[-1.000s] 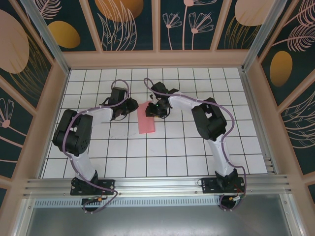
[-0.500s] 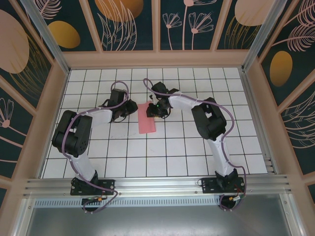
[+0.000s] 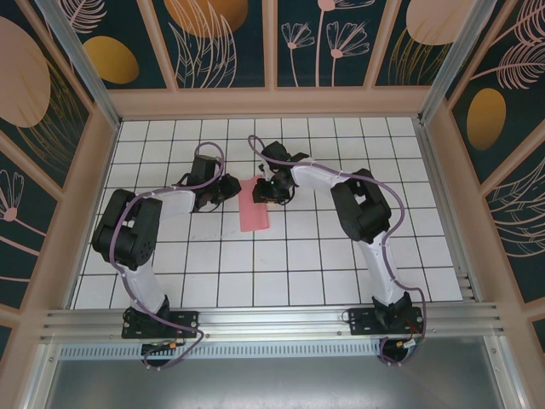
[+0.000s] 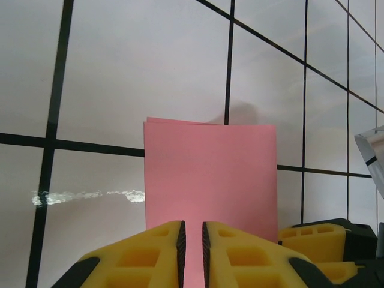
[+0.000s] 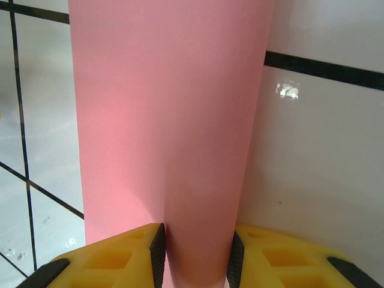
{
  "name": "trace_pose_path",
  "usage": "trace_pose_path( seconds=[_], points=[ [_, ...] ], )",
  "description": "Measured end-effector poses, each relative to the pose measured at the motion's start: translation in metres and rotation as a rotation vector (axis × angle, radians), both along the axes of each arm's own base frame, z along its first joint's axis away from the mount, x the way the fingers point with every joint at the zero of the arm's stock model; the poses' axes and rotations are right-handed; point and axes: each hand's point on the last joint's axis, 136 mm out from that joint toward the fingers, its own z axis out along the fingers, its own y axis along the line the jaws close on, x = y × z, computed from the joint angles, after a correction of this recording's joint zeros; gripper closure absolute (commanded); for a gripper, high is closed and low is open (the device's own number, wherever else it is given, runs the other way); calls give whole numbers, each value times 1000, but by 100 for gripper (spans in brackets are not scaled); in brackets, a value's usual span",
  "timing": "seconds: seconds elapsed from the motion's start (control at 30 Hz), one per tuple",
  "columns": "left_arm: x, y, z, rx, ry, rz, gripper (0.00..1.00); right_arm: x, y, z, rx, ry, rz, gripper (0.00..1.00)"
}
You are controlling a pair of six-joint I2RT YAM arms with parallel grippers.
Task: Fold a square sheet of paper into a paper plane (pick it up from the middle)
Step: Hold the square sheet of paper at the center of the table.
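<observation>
White glossy tiles with black grid lines form the surface (image 3: 255,273), with the two arm bases at its near edge. Past the middle, between the reaching left arm (image 3: 162,204) and right arm (image 3: 341,183), lies the square sheet of paper (image 3: 253,204). It is pink and lies flat as a narrow doubled strip, its long side running near to far.

The left jaws are all but closed, with a thin slit between their yellow pads (image 4: 144,255) and pink showing in the slit. Whether they nip the paper or only rest over its left side, I cannot tell. The right jaws stand part open over the strip's far right part. Their pads (image 5: 114,258) sit astride the paper, and nothing looks clamped between them.

I judge the sheet very light and limp. It would sag if lifted by one end, skate on the shiny tiles under a sideways push, and keep any stray crease. It would also tear if both arms pulled on it. The safest hold is probably the middle of a long edge, pinching both layers together while the other jaws pin the strip down. A flat edge on tile gives little to get under.

No brand, label or writing can be read on the paper or arms. The far panels (image 3: 230,43) are dark teal with flower patterns and no lettering.
</observation>
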Motion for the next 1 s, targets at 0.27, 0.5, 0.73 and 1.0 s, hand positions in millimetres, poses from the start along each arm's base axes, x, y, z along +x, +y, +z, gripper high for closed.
trace_pose_path(
  seconds=[0.27,0.5,0.73,1.0],
  points=[
    [-4,-4,-7,-17,24,-23,82,0,-1,0,2,13,-23,64],
    [-6,-7,-9,-27,33,-34,82,1,-1,0,2,15,-27,64],
    [-6,-8,-11,-34,38,-38,83,1,-1,-1,1,17,-31,64],
    [-12,-13,-23,-44,76,-63,86,1,-1,-2,1,19,-32,64]
  ],
)
